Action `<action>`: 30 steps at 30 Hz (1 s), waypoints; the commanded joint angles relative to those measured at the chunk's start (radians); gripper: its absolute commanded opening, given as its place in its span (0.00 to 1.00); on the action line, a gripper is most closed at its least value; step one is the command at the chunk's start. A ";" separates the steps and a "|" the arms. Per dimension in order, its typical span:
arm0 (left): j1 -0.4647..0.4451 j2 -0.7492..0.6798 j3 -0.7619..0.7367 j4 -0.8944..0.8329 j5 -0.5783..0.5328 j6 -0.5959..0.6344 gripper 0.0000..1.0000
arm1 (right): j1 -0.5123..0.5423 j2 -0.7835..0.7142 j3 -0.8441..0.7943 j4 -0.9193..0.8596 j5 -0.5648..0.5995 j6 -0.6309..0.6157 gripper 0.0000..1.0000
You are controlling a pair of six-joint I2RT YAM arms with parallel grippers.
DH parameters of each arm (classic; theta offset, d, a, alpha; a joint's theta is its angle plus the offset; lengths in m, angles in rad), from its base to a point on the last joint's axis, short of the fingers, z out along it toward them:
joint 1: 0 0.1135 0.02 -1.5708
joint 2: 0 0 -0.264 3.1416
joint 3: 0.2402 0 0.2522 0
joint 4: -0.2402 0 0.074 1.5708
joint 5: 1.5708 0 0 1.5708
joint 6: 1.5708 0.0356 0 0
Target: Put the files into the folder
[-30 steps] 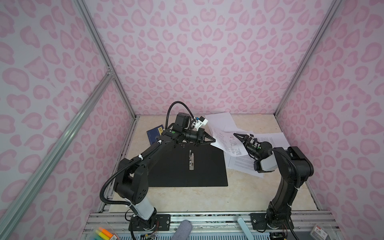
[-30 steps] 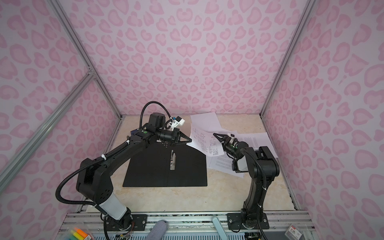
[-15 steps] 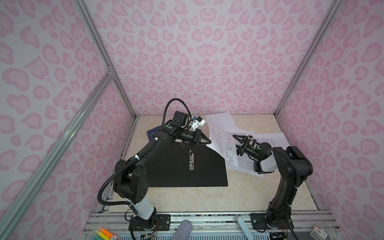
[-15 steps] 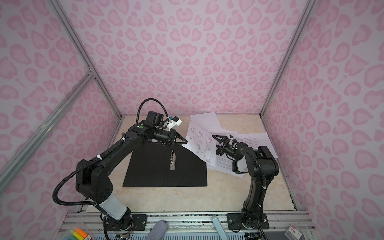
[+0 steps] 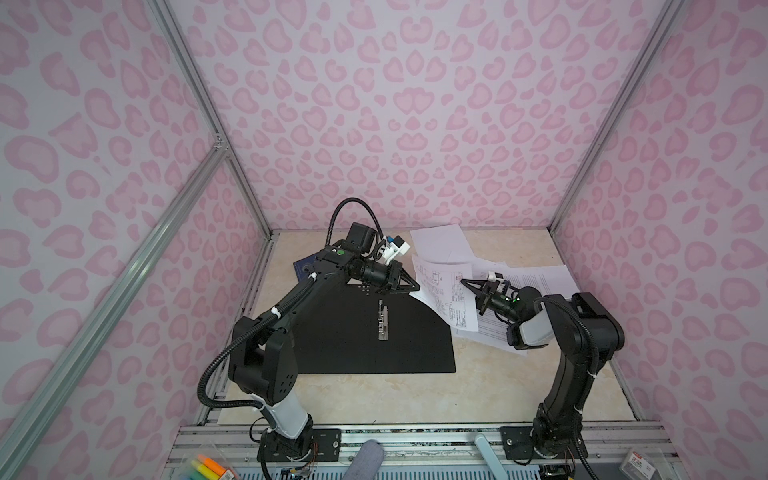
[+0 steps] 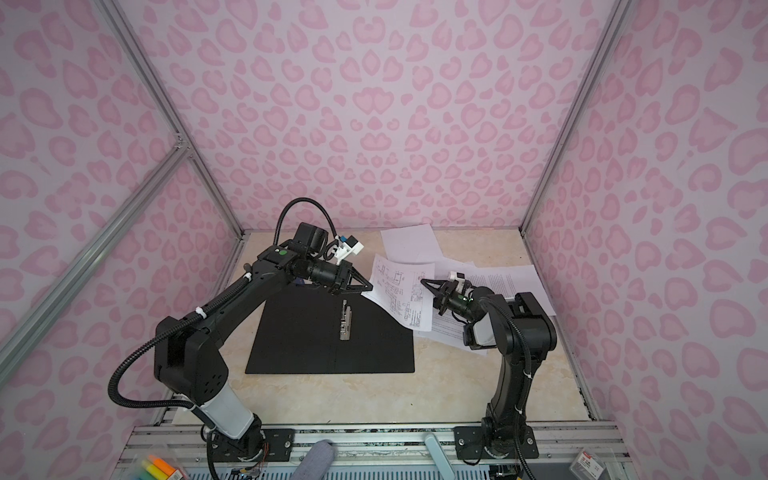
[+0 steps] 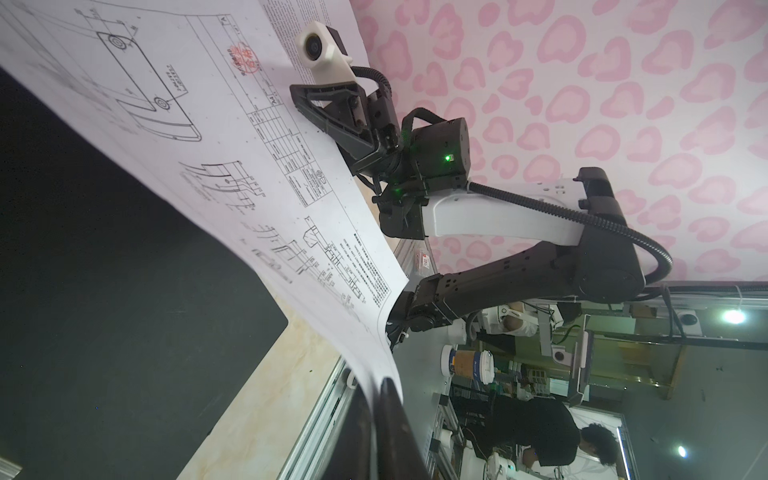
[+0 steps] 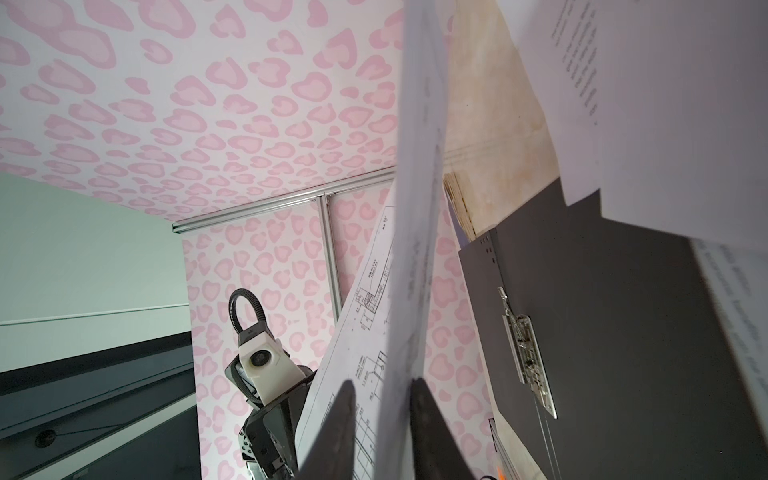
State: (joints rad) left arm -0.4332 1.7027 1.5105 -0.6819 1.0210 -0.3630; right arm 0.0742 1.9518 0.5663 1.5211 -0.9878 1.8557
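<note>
White drawing sheet (image 5: 441, 291) held over the far right corner of the open folder (image 5: 353, 345): my left gripper (image 5: 417, 286) pinches its left edge, and my right gripper (image 5: 464, 281), open 1 second ago, now is closing on its right edge, readying a 2-armed carry.

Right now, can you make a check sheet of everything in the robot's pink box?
Surface: beige table, flat, no spills seen.
Job's things: folder lies open, black inside up, clip bare; drawing sheet lifted over its corner; other files loose on the table.
Clutter: blue booklet behind the folder.
Grippers: left gripper fingers pinch the drawing sheet; right gripper fingers straddle its other edge, grip unclear.
Cables: black hose loops up, clear of the paper.
Surroundings: pink-patterned walls; markers outside the front rail.
</note>
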 commanded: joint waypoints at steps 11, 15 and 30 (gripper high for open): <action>0.013 -0.205 -0.114 0.011 -0.312 0.026 0.98 | 0.031 -0.133 0.081 -0.391 -0.074 -0.297 0.00; 0.041 -0.313 -0.203 -0.008 -0.544 -0.002 0.98 | 0.072 -0.265 0.231 -0.979 -0.044 -0.664 0.00; 0.240 -0.385 -0.421 -0.097 -0.552 -0.025 0.98 | 0.193 -0.240 0.452 -1.754 0.234 -1.241 0.00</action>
State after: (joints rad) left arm -0.2012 1.3060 1.1046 -0.7395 0.4866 -0.3996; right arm 0.2451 1.7351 0.9867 -0.0784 -0.8379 0.7349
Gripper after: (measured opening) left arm 0.979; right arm 0.049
